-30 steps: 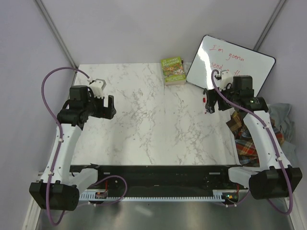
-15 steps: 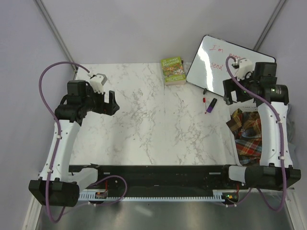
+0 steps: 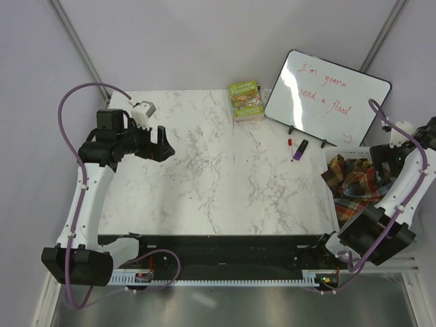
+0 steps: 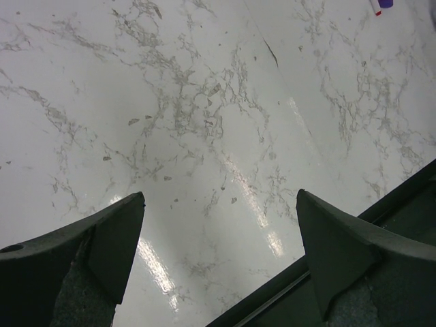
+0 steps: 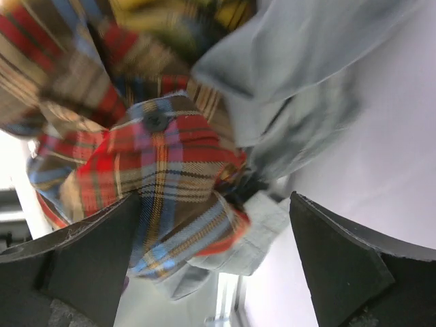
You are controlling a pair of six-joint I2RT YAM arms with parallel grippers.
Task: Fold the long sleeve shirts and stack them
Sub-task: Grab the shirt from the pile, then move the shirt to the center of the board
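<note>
- Left gripper [image 3: 162, 144]: jaws wide, holding nothing, over the bare marble table [image 3: 225, 191] at 9 o'clock.
- Right gripper [image 5: 216, 197]: jaws wide, nothing clamped, facing the crumpled cloth.
- Plaid long sleeve shirt [image 3: 354, 185]: bunched beside the table's 3 o'clock edge, touching a grey garment [image 5: 293, 61].
- Whiteboard [image 3: 327, 99]: at 1 o'clock.

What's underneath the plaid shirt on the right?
Pale grey-blue cloth shows beside the plaid shirt, seemingly running under it; anything else beneath is covered.
</note>
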